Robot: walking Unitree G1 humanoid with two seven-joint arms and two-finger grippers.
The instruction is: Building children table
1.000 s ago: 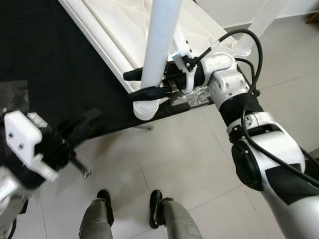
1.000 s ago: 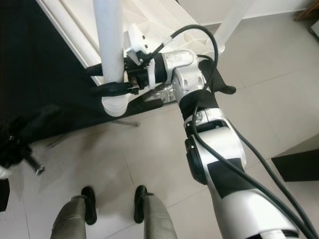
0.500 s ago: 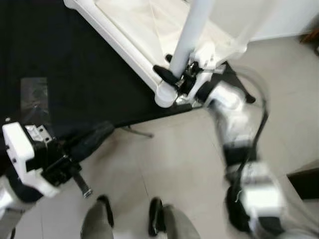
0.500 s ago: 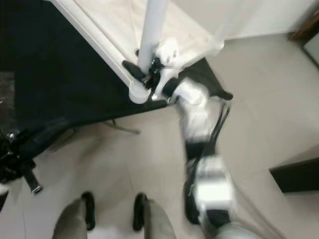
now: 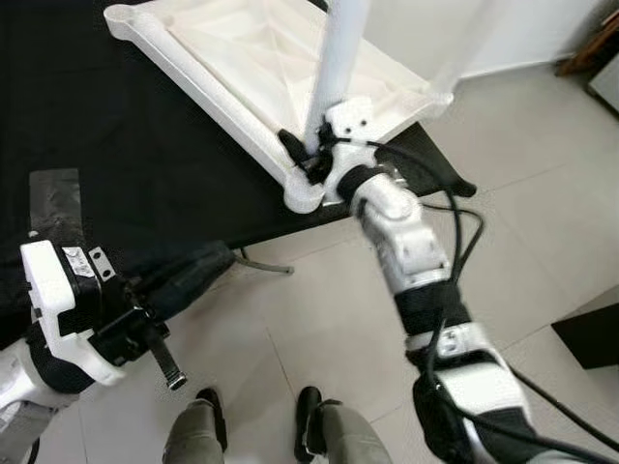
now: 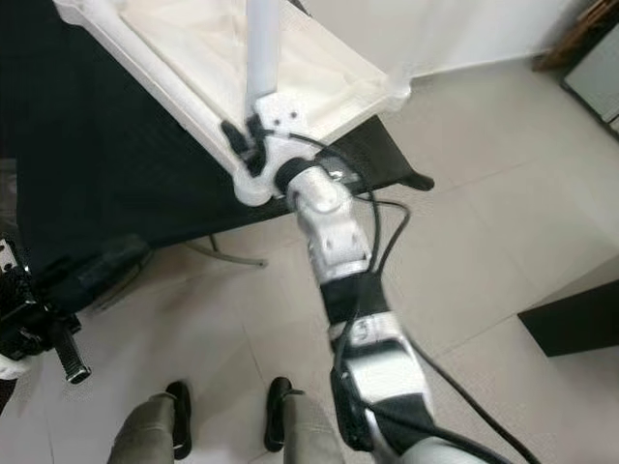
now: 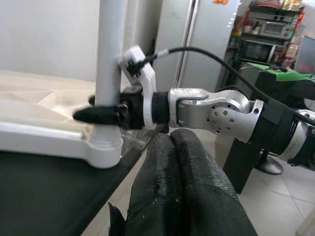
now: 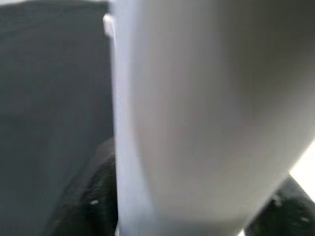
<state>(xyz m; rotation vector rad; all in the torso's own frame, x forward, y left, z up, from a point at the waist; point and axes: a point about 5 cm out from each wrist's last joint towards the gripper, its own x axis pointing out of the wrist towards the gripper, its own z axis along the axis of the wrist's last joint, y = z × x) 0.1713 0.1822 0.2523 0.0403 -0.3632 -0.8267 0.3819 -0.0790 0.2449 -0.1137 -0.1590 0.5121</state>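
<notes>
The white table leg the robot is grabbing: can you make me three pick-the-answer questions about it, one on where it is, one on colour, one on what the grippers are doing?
1. Where does the round white plastic table leg stand?
A. In the corner socket of the upturned white plastic tabletop
B. Flat on the tiled floor
C. Inside a cardboard box

2. What colour is the work surface under the tabletop?
A. Red
B. Black
C. Yellow

3. What are the right gripper's fingers doing?
A. Hanging open over the floor
B. Holding a screwdriver
C. Clamped around the leg just above the socket

Answers: 1 A, the leg rises upright from the corner socket. 2 B, the surface is black all around the tabletop. 3 C, one black finger sits on each side of the leg; the left gripper is shut and holds nothing.
</notes>
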